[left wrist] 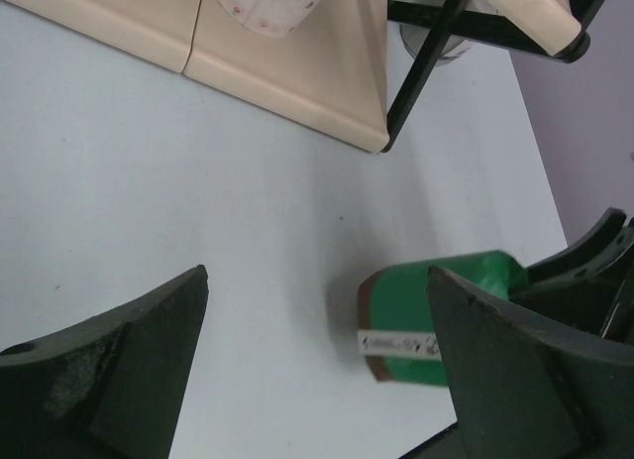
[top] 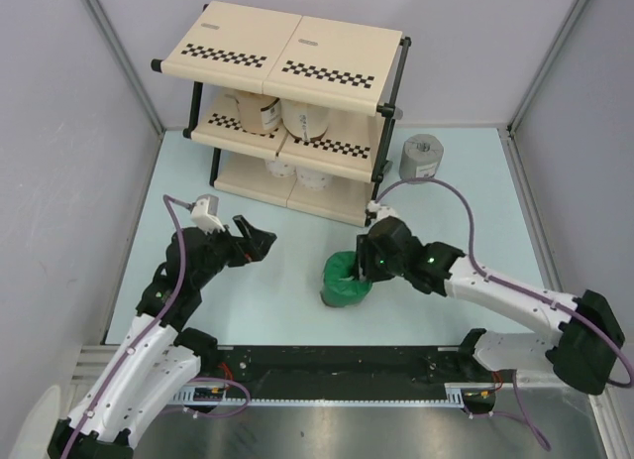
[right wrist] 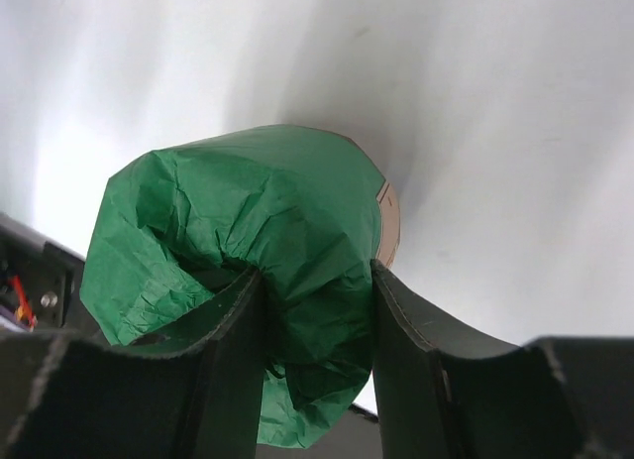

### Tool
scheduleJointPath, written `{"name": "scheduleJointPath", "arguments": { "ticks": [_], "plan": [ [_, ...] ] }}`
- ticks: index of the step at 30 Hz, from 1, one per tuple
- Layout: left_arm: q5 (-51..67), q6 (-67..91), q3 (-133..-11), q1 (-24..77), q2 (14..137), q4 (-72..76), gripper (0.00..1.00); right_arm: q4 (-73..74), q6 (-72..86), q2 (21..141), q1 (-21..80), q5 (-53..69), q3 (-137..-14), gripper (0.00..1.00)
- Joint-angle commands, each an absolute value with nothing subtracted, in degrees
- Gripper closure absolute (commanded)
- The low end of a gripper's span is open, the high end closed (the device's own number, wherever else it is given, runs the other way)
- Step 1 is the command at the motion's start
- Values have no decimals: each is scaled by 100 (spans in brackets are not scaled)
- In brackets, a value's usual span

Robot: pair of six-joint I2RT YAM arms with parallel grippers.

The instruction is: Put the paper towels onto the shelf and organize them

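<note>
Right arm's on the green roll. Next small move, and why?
Probably let the roll go. The right gripper looks shut on the green roll, which appears to rest on the table, short of the shelf. The left gripper is open and empty.

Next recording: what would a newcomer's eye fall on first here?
The green roll near the front of the table, gripped by the right claw. Behind it stands the shelf, with pale rolls on its middle and bottom tiers, and a grey roll sits alone on the table to its right. The left claw hangs open and empty.
</note>
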State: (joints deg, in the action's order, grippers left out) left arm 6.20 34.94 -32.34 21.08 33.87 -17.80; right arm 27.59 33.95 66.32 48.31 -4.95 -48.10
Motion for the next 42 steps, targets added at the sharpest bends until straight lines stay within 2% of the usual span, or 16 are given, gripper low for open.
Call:
{"name": "scheduleJointPath", "arguments": {
  "ticks": [1,7,12,15,16,18,26,31,34,38,42],
  "plan": [
    [589,3472,-3269,2083,3270,-1942,4,1751,4007,7276,5579,-931,-5071,63],
    [404,3472,-3357,2092,3059,-2232,4,1284,4043,8417,5915,-1055,-5843,63],
    [325,3480,-3366,2092,2936,-2373,4,1239,3850,9122,5968,-705,-6695,61],
    [308,3463,-3384,2083,2909,-2434,4,1379,3735,9255,6038,-729,-6864,45],
    [316,3454,-3384,2092,2909,-2443,4,1536,3744,9211,6029,-825,-6864,35],
    [316,3445,-3375,2092,2909,-2452,4,1765,3762,8975,6038,-1158,-6864,27],
    [360,3410,-3357,2092,3023,-2347,4,3040,3867,7385,5968,-2205,-6418,22],
    [308,3357,-3314,2092,2962,-2382,4,3629,4315,6059,4864,-2215,-5872,22],
    [325,3357,-3278,2092,2944,-2391,4,3761,4272,5732,4169,-2049,-5695,22],
    [352,3366,-3296,2092,2927,-2426,4,3490,4008,5809,2563,-1418,-5669,22],
    [386,3401,-3296,2092,2883,-2426,4,2561,3981,6248,1401,-730,-5678,22]
  ]
}}
